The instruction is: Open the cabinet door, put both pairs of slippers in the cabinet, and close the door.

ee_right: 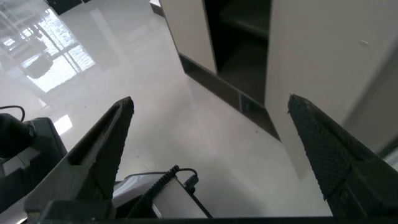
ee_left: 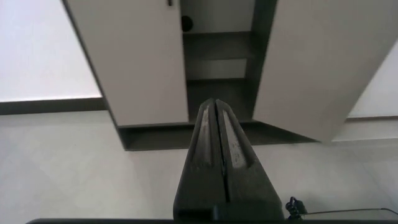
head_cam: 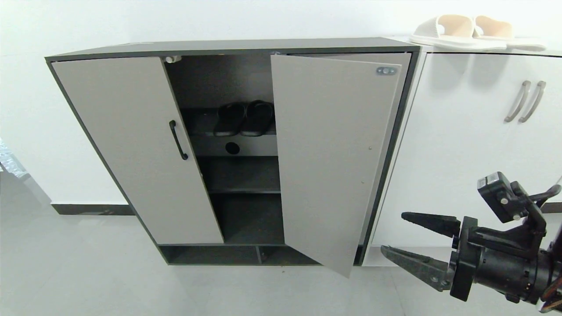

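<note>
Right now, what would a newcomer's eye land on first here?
The right-hand cabinet door hangs open, showing a black pair of slippers on an upper shelf. A white pair of slippers sits on top of the white cabinet alongside. The right gripper is low at the right, open and empty.

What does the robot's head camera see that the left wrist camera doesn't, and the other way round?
Head camera extras: black slippers on a shelf inside, white slippers on top of the white cabinet, and the right gripper with fingers spread. Left wrist camera extra: the left gripper, fingers pressed together. Both: the open right door, the closed left door, the lower shelves and the floor.
</note>
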Motion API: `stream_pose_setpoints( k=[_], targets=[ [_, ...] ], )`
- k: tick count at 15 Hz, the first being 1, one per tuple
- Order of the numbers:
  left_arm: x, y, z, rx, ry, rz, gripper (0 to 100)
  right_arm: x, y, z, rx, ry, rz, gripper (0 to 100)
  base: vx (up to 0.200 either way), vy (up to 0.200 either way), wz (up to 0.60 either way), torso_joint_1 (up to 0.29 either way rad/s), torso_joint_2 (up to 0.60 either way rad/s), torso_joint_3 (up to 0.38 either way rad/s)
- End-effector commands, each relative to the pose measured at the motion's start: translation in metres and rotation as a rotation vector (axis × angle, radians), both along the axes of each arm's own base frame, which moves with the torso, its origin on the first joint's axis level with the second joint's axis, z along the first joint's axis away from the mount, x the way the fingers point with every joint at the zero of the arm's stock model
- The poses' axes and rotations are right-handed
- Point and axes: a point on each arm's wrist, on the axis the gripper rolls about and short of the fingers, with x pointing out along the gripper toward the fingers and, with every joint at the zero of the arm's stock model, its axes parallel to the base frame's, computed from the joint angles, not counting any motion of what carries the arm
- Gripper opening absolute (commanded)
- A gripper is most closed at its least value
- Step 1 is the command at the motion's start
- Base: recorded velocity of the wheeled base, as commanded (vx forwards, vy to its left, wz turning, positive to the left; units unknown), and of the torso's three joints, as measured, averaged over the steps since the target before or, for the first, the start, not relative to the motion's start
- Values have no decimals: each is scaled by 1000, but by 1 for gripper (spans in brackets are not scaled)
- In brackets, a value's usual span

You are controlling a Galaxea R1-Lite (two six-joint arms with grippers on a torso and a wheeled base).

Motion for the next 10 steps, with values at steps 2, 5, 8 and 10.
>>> stream_pose_setpoints(
  k=[2,5,8,10],
  targets=[
    [0,0,0,0,1,1,0,0,0,-2,-5,7,1,100,0,-200,0,2,0,2],
    [0,0,0,0,1,1,0,-1,0,-3,-17,-4,3,100,0,-200,0,2,1,-2],
    [0,0,0,0,1,1,0,2,2,-6,-27,9,5,100,0,-200,0,1,5,2],
    [0,0,0,0,1,-1,0,3,2,-8,-40,8,7,100,0,-200,0,7,5,2]
  ],
)
